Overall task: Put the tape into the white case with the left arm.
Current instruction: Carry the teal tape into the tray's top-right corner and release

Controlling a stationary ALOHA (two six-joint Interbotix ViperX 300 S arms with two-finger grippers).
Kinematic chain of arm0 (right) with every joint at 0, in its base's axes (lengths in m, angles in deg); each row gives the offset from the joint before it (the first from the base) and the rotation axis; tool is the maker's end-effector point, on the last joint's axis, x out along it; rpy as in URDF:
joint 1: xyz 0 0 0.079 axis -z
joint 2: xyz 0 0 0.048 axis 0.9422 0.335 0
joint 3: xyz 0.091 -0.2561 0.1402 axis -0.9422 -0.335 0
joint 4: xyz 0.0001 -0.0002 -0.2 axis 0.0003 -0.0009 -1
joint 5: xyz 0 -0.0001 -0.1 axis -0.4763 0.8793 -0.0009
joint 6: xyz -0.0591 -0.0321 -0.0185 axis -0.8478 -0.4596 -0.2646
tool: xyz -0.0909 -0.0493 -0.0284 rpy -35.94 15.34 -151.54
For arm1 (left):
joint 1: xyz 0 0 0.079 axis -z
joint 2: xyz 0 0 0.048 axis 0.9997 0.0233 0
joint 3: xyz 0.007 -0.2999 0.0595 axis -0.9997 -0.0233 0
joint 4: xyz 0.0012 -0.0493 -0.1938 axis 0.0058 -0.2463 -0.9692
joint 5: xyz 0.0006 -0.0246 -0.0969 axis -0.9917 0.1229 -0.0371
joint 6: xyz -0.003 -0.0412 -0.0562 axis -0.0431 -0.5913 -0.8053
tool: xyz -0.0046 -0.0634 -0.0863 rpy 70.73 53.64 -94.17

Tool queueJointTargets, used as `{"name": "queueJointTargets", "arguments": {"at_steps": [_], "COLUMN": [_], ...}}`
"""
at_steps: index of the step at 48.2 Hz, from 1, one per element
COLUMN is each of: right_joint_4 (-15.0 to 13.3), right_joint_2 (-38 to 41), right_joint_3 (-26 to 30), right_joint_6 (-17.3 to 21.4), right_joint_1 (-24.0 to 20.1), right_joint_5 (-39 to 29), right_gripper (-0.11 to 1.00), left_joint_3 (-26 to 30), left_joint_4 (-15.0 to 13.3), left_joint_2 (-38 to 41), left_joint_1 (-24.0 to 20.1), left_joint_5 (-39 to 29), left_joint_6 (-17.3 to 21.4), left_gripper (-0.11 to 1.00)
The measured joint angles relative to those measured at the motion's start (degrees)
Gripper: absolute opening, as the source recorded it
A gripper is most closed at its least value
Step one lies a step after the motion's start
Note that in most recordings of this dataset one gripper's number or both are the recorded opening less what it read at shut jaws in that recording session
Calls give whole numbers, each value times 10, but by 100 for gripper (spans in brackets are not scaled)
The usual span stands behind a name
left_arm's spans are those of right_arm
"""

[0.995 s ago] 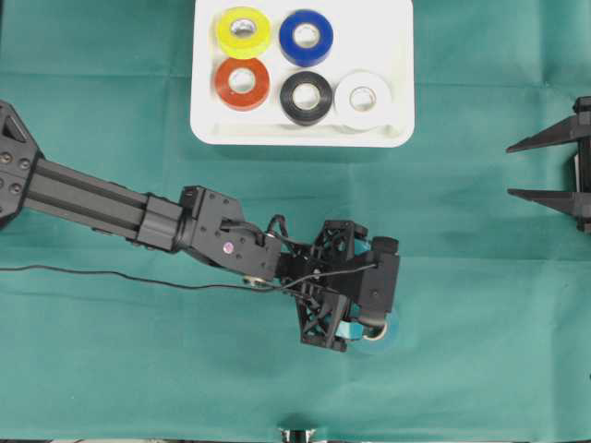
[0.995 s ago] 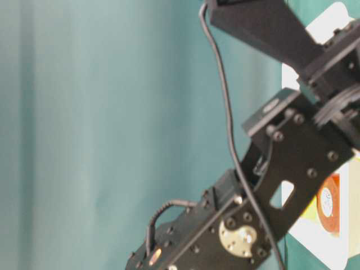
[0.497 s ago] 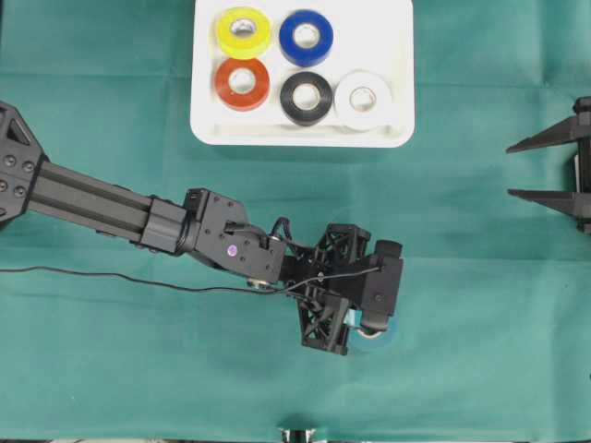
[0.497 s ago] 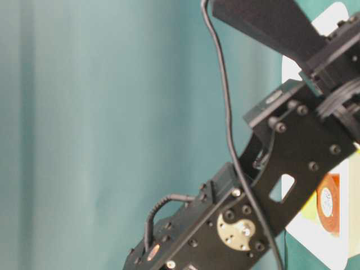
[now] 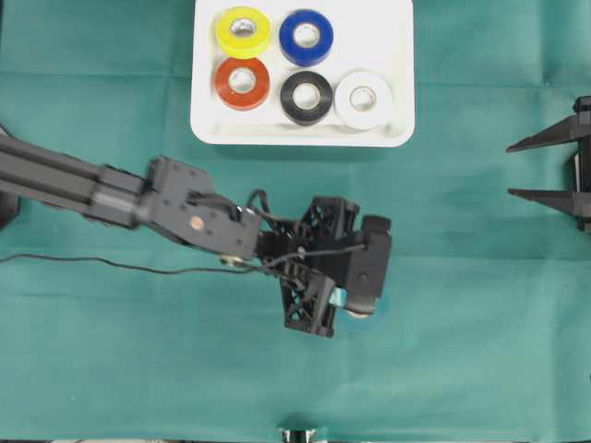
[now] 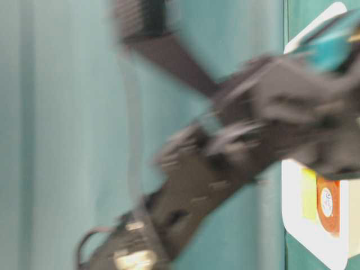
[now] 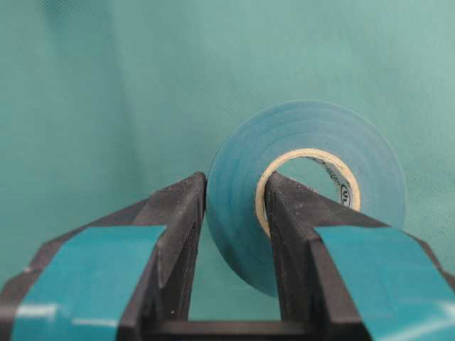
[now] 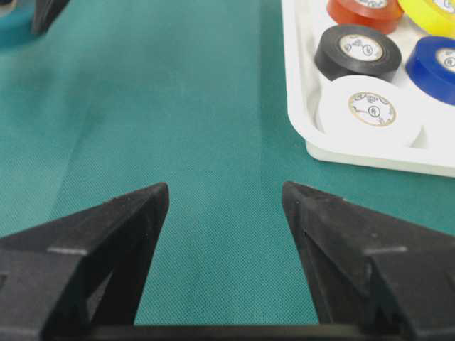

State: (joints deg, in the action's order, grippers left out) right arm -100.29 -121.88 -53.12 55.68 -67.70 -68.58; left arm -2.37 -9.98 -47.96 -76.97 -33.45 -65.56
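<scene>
Left tool point(image 7: 231, 249) is clenched on the teal tape roll point(image 7: 242, 192), 1 jaw outside the wall and 1 inside the cardboard core, as the left wrist view shows. The roll sits low over the green-covered desk point(image 5: 480, 351), well apart from the white case point(image 5: 392, 37), which holds 5 rolls: yellow, blue, red, black, white. Judgement: grasp is made; the step in hand is the carry. The next move calls for a lift clear of the cloth and travel to the bare right part of the case before release. Right tool point(image 8: 224, 206) stands released at the desk edge. Printing on the core labels is too small to read.
</scene>
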Motion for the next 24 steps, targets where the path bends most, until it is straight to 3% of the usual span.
{"name": "queueJointTargets", "arguments": {"at_steps": [24], "right_joint_4": [1], "right_joint_2": [0], "right_joint_3": [0], "right_joint_6": [0], "right_joint_1": [0], "right_joint_5": [0], "right_gripper": [98], "left_joint_3": [-26], "left_joint_4": [1], "left_joint_2": [-66], "left_joint_1": [-105], "left_joint_5": [-14], "left_joint_6": [66], "left_gripper": [25]}}
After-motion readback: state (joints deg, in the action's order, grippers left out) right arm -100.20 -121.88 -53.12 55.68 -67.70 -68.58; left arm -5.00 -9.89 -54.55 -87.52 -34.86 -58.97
